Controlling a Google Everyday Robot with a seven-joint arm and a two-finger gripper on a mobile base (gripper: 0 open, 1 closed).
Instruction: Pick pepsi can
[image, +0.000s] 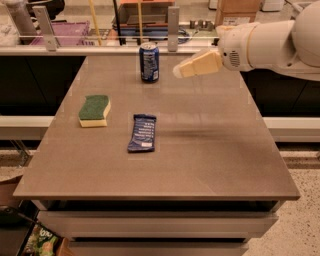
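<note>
The pepsi can (149, 62) stands upright near the far edge of the brown table (210, 150). It is dark blue with a silver top rim and white print. My gripper (181, 71) reaches in from the right on a white arm (265, 42). Its cream tip hangs above the table, a short way right of the can and apart from it. It holds nothing that I can see.
A flat dark blue snack wrapper (142, 132) lies mid-table. A green and yellow sponge (94, 111) lies to its left. A rail with metal posts (173, 22) runs along the far edge behind the can, with boxes and bins beyond it.
</note>
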